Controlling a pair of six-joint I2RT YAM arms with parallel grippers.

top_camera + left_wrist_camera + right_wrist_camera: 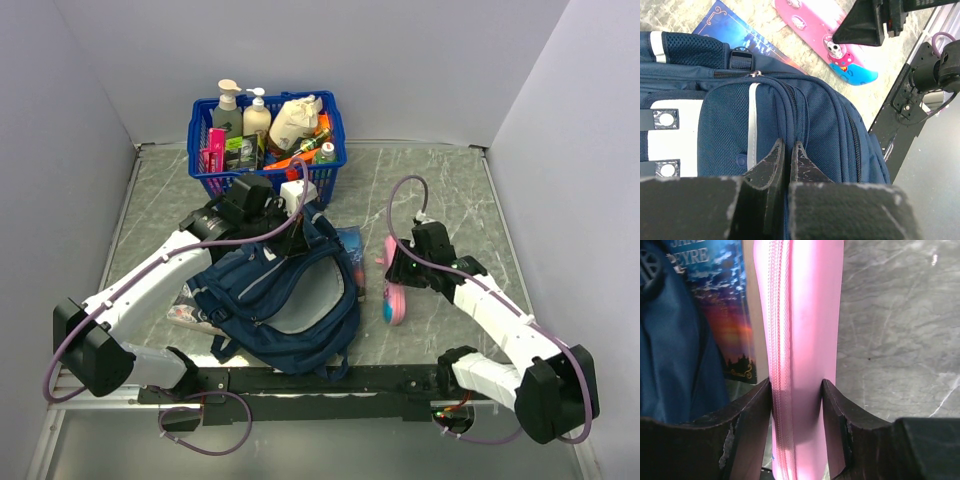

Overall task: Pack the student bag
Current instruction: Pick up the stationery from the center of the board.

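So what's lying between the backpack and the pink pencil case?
A blue-covered book, partly tucked under the backpack; the right wrist view shows it right beside the pencil case.

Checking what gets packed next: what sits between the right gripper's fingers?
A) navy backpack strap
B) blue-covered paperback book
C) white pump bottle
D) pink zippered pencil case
D: the right wrist view shows the right gripper with a finger against each side of the pink zippered pencil case; the blue-covered book lies beside it, outside the jaws.
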